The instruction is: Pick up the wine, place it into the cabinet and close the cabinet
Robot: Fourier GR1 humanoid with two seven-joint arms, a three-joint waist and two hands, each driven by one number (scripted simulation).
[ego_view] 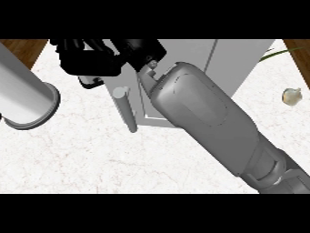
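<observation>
**One arm at the cabinet, wine out of sight**

We see the right forearm [211,123] run diagonally up from the lower right to the cabinet [231,59], a grey box at top centre on the white marble counter [117,159]. Right hand [107,57] is black, fingers curled near the cabinet's left front edge, just above the grey bar handle [125,109]. What the fingers hold, if anything, we cannot tell. No wine bottle shows anywhere; it may be inside the cabinet or hidden by the hand.

Big white cylinder [16,86] at left is an object standing on the counter on a round grey base; left hand partly visible at the lower left edge. Garlic bulb [291,96] sits at right, well apart from the cabinet.

Our judgement: pick and place look finished or nearly so, and we read this as the door-closing stage. Door position is unclear under the arm, so closing is not confirmed.
</observation>
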